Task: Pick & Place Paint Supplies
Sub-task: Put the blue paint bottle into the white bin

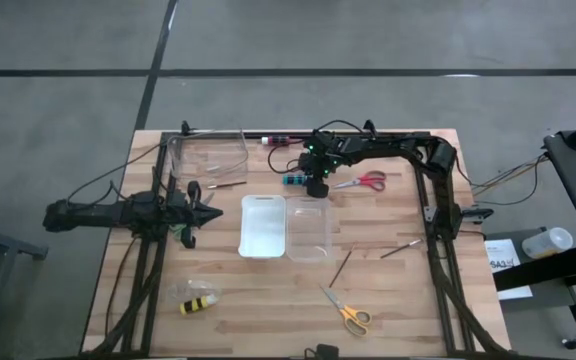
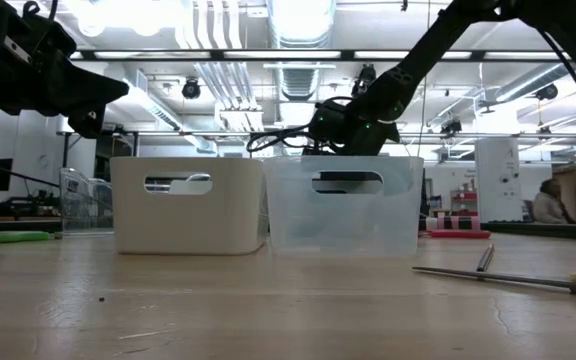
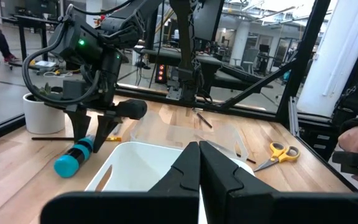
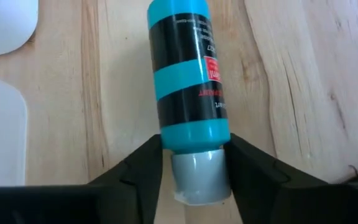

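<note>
Between my right gripper fingers sits the grey cap of the teal paint bottle, which lies flat on the bench; the fingers are partly closed, flanking the cap, though I cannot tell whether they press it. Its black label carries small red print, unreadable to me. The bottle's long axis runs along the bench's far edge, near its middle, just beyond the clear bin. My left gripper hangs pinched together, empty, just short of the white bin. Pale wood planks, grey concrete floor around, an office-like room with ceiling lights behind.

small unreadable print on teal bottle
</note>
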